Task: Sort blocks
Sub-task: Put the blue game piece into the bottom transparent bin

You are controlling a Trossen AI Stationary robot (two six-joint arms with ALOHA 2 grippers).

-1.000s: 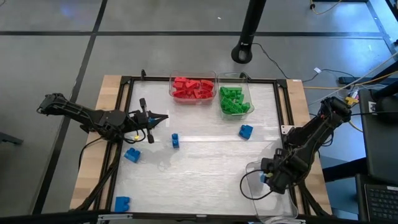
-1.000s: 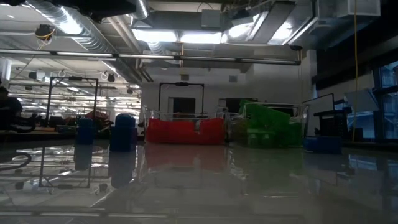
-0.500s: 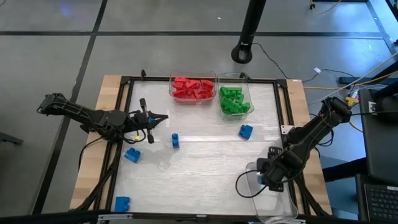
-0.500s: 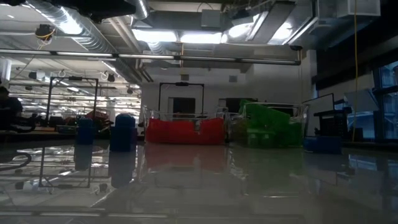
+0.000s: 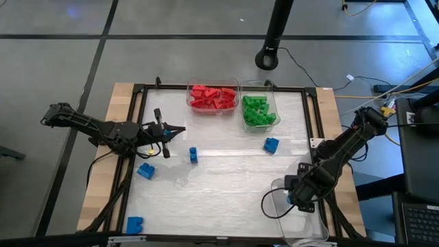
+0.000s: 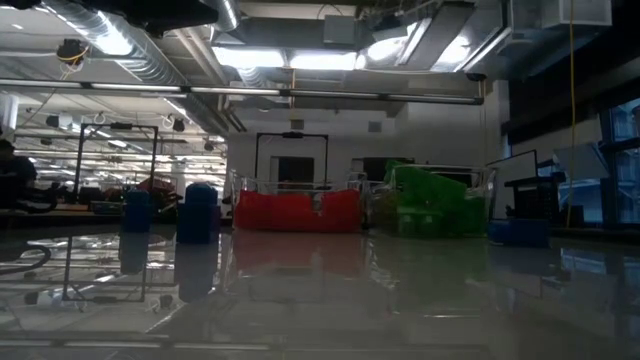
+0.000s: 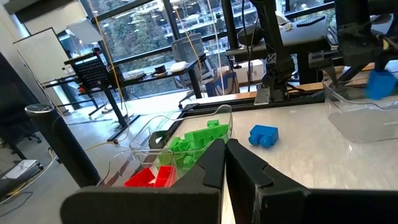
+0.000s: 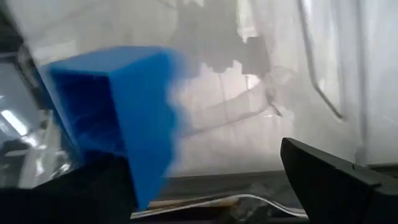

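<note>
Right pincer point(image 5: 293, 199), jaws wide, sits over a clear bin point(image 5: 312, 225) at lower right of the high view with a blue block point(image 8: 118, 118) against one finger; left pincer point(image 5: 180, 130) shut, empty, at left-centre of the desk point(image 5: 226, 192).

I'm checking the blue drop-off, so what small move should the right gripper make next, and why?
Probably a small shake. The right gripper is open over the clear bin, and the blue block still hangs on one finger, so shaking should let it fall in.
</note>
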